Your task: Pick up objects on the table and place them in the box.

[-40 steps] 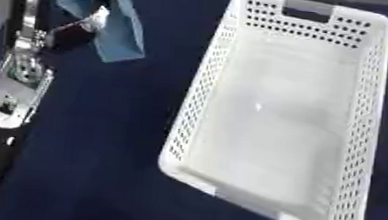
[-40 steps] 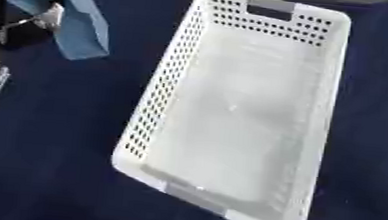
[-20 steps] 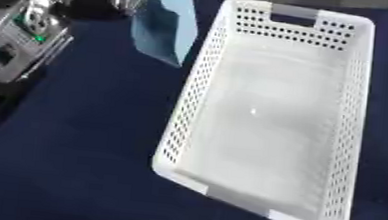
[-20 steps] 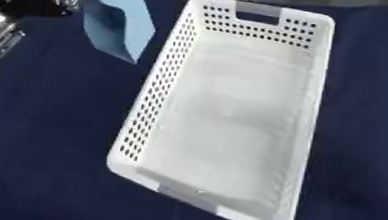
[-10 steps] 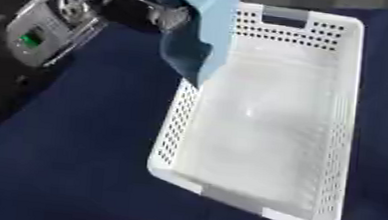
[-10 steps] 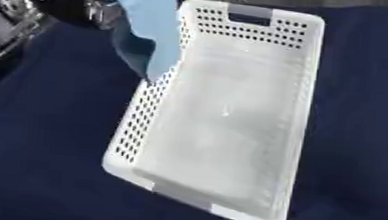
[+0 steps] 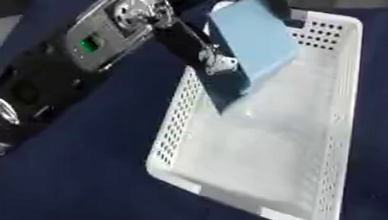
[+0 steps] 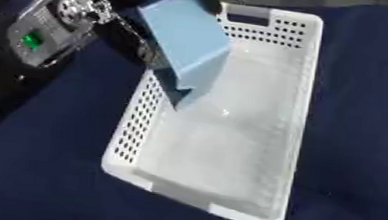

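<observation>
Left hand (image 7: 208, 14), fingers pinching the light-blue block (image 7: 249, 39), is carrying it from outside the white box (image 7: 339, 145) in over the 10 o'clock rim, hanging tilted above the floor, so release appears imminent.

Box (image 7: 339, 145): white plastic, walls patterned with rows of small round holes, floor plain white, grey patch at the far handle slot. Box-shaped object (image 7: 248, 46) I'm holding: light blue on the broad face, darker blue on the shaded lower edge. My left hand (image 7: 210, 13) and arm: black with silver metal joints, one small green spot on the silver forearm panel. Table cover (image 7: 68, 181): plain dark navy blue.
</observation>
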Controlling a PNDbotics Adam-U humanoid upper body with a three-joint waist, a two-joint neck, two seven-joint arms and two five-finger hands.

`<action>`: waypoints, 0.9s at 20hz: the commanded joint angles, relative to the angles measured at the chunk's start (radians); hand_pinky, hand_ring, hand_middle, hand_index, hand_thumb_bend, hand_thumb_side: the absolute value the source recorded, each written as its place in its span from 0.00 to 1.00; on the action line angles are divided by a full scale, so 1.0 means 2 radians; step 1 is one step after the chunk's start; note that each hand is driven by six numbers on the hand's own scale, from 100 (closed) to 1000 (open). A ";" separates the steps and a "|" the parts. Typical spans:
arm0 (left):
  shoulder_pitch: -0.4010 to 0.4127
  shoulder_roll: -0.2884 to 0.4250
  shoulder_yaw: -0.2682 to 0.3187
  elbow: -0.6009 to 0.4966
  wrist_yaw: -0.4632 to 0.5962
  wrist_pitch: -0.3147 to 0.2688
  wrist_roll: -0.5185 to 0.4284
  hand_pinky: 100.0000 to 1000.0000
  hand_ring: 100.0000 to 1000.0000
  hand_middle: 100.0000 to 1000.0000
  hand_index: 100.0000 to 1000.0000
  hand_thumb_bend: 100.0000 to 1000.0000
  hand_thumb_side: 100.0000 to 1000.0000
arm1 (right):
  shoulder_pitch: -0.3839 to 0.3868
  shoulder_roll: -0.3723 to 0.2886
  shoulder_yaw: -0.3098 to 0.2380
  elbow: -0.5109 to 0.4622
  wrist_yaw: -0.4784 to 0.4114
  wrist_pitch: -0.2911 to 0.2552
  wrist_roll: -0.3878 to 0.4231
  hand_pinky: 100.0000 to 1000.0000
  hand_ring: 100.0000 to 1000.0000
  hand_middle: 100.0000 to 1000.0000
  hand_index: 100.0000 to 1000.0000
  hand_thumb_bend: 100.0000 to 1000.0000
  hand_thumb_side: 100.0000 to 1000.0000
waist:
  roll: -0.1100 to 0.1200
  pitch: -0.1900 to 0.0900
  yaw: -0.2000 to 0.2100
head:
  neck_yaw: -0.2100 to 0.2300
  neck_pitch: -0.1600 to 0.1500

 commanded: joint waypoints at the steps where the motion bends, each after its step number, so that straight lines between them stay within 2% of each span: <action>1: -0.003 0.007 0.006 -0.003 -0.005 -0.020 -0.024 0.00 0.38 0.31 0.50 0.00 0.35 | -0.006 -0.008 0.001 -0.007 -0.001 -0.005 0.004 0.87 0.72 0.72 1.00 0.00 0.73 | -0.002 -0.006 0.000 | 0.006 -0.006; 2: -0.002 0.007 0.007 -0.002 -0.005 -0.026 -0.027 0.00 0.43 0.38 0.56 0.00 0.43 | -0.006 -0.008 0.001 -0.007 0.000 -0.006 0.004 0.87 0.72 0.72 1.00 0.00 0.73 | -0.002 -0.006 0.001 | 0.006 -0.007; 3: -0.002 0.008 0.008 -0.003 -0.008 -0.033 -0.033 0.14 0.56 0.52 0.69 0.00 0.56 | -0.006 -0.008 0.001 -0.007 0.000 -0.006 0.004 0.87 0.72 0.72 1.00 0.00 0.73 | -0.003 -0.006 0.001 | 0.007 -0.006; 4: -0.002 0.008 0.008 -0.003 -0.013 -0.041 -0.040 0.31 0.68 0.65 0.81 0.12 0.62 | -0.006 -0.008 0.001 -0.007 0.000 -0.007 0.004 0.87 0.72 0.72 1.00 0.00 0.73 | -0.003 -0.006 0.000 | 0.007 -0.006; 5: -0.002 0.010 0.010 -0.004 -0.021 -0.050 -0.050 0.43 0.76 0.74 0.88 0.24 0.66 | -0.006 -0.008 0.001 -0.007 0.000 -0.007 0.004 0.87 0.72 0.72 1.00 0.00 0.73 | -0.003 -0.006 0.000 | 0.008 -0.007; 9: -0.001 0.010 0.018 0.004 -0.047 -0.072 -0.065 0.69 0.92 0.88 1.00 0.52 0.69 | -0.007 -0.007 0.002 -0.007 0.002 -0.007 0.004 0.87 0.73 0.72 1.00 0.00 0.73 | -0.003 -0.005 0.000 | 0.009 -0.008; 11: -0.001 0.010 0.020 0.008 -0.054 -0.079 -0.068 0.78 0.97 0.93 1.00 0.59 0.68 | -0.007 -0.007 0.002 -0.007 0.003 -0.007 0.004 0.87 0.73 0.72 1.00 0.00 0.73 | -0.002 -0.004 -0.001 | 0.009 -0.009; 13: -0.002 0.010 0.022 0.010 -0.062 -0.087 -0.070 0.82 0.99 0.95 1.00 0.62 0.68 | -0.007 -0.007 0.003 -0.007 0.005 -0.007 0.004 0.87 0.73 0.72 1.00 0.00 0.73 | -0.002 -0.002 -0.001 | 0.008 -0.010; 18: -0.001 0.010 0.026 0.012 -0.079 -0.098 -0.068 0.83 0.99 0.95 1.00 0.60 0.68 | -0.007 -0.007 0.004 -0.007 0.009 -0.009 0.004 0.87 0.73 0.72 1.00 0.00 0.73 | -0.001 0.000 -0.002 | 0.007 -0.012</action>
